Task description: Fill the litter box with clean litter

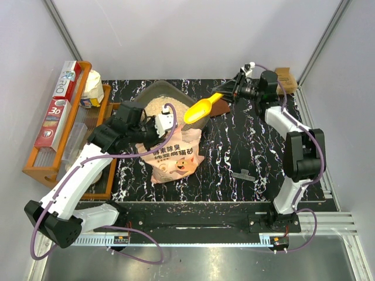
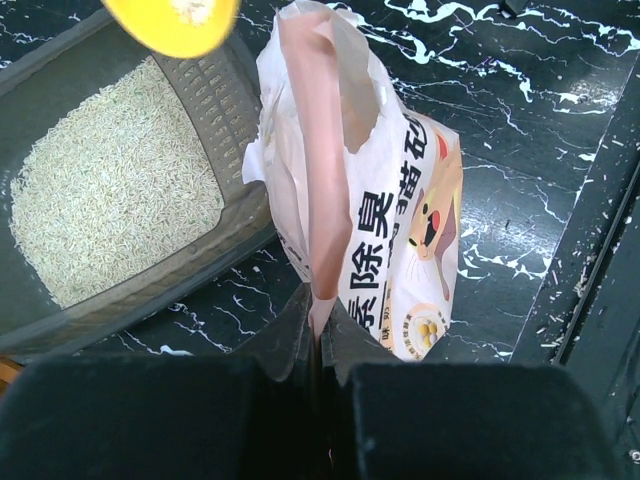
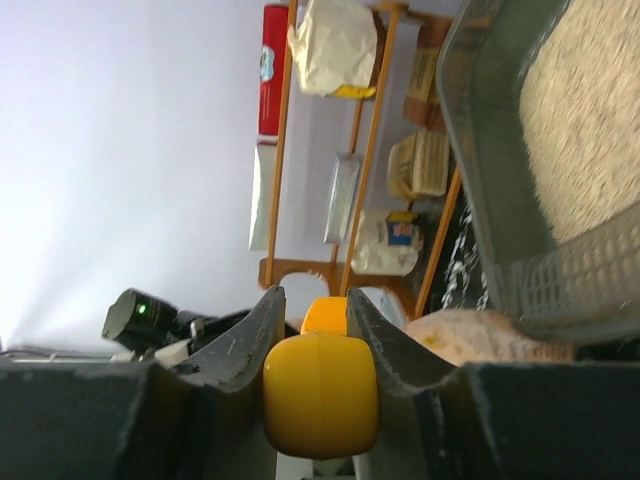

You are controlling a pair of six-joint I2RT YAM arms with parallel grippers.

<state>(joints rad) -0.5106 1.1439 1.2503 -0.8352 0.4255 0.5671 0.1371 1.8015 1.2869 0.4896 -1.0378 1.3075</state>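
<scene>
The dark grey litter box (image 1: 153, 89) stands at the back centre with pale beige clean litter (image 1: 157, 107) in it; the left wrist view shows the box (image 2: 215, 95) and the litter (image 2: 110, 200) too. My left gripper (image 2: 320, 320) is shut on the top edge of the pink cat-printed bag (image 2: 400, 220), which stands upright and open in front of the box (image 1: 173, 158). My right gripper (image 3: 312, 305) is shut on the handle of the yellow scoop (image 3: 320, 395). The scoop (image 1: 199, 110) hangs above the bag's mouth beside the box, with a few granules in its bowl (image 2: 175, 18).
An orange wooden rack (image 1: 58, 129) with boxes and bags stands along the left edge. A small grey tool (image 1: 242, 174) lies on the black marbled table (image 1: 246, 146). A cardboard box (image 1: 286, 76) sits at the back right corner.
</scene>
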